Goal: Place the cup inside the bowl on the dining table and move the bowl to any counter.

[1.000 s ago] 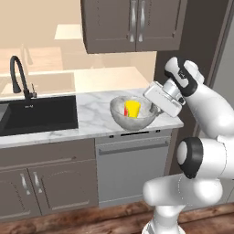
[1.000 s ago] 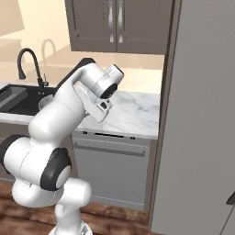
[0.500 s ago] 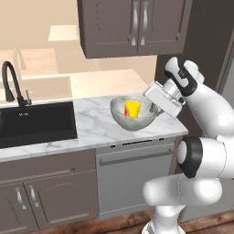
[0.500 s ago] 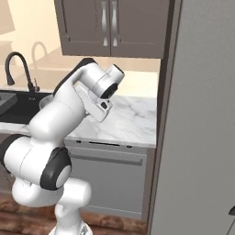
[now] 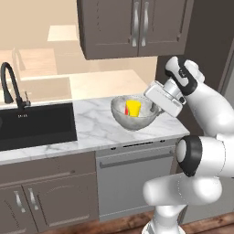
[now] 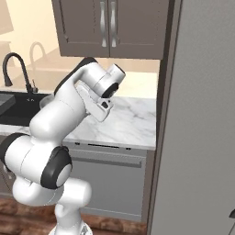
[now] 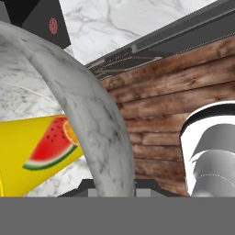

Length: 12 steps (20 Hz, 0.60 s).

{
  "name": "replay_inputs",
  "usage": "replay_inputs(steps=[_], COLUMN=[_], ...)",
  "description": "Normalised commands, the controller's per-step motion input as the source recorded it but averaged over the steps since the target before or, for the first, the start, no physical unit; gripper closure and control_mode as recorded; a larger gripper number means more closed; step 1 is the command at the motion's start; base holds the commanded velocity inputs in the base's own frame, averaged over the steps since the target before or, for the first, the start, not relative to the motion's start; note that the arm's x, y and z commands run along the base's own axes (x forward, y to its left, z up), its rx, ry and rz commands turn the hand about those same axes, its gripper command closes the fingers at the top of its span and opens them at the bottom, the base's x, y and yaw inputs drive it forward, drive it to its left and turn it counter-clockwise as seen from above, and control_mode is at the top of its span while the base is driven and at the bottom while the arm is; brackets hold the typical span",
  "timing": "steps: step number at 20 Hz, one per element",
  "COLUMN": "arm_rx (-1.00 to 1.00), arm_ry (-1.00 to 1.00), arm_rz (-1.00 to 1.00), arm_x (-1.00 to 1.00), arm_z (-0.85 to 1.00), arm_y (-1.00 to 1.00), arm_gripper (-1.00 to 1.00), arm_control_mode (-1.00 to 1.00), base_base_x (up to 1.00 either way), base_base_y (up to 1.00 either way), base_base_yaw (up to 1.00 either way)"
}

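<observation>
Gripping the right-hand rim of the speckled grey-white bowl (image 5: 132, 118), the gripper (image 5: 154, 108) has its fingers closed on the bowl's wall, as the hand view shows with the curved stone-like wall (image 7: 92, 114) running right down between the finger tips. The bowl appears at the level of the white marble counter (image 5: 91, 130); whether it rests on the top or hangs just above it, I cannot tell. The yellow cup (image 5: 133, 108) sits inside the bowl, and in the hand view it lies against the inner wall with a watermelon-and-orange print on its side (image 7: 41, 151). To the left, set into the same counter, is the black sink (image 5: 36, 124) with the black arched faucet (image 5: 10, 86) behind it. Below the bowl is a grey dishwasher front (image 5: 135, 178), and dark cabinets (image 5: 135, 25) hang above. From the right base view the arm (image 6: 69, 110) hides the bowl, and a tall grey panel (image 6: 202, 114) stands just to the right of the counter's end (image 6: 124, 124).
</observation>
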Motion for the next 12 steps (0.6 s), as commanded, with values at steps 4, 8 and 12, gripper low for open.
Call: replay_inputs(steps=[4,8,12], arm_rx=[0.0,0.0,0.0], arm_ry=[0.0,0.0,0.0], arm_rz=[0.0,0.0,0.0], arm_x=[0.0,0.0,0.0], arm_z=[0.0,0.0,0.0], arm_y=[0.0,0.0,0.0], arm_gripper=[1.0,1.0,1.0], arm_control_mode=[1.0,1.0,1.0], base_base_x=[0.0,0.0,0.0], base_base_y=[0.0,0.0,0.0], base_base_yaw=[0.0,0.0,0.0])
